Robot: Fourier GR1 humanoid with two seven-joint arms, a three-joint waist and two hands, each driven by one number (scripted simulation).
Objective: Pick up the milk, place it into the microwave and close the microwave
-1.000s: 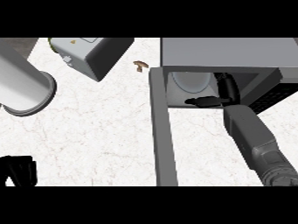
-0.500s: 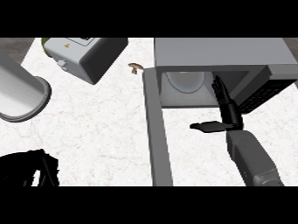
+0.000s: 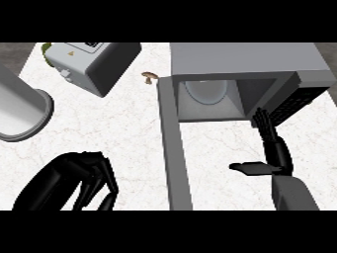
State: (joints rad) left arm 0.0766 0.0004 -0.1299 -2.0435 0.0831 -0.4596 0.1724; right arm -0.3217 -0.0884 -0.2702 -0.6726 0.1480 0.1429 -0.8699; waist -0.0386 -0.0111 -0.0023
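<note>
Right hand (image 3: 272, 148), fingers straight, before open microwave (image 3: 244, 62); left hand (image 3: 83, 180) fingers curled, holding nothing.

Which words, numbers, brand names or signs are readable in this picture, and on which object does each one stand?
No text can be read.
White carton, top left: a small yellow-orange triangular sign and a dark label patch on its top face; both are too small to read.
Microwave: no lettering shows on its top, and none on its open door.
Grey cylinder: no marking shows.
</note>
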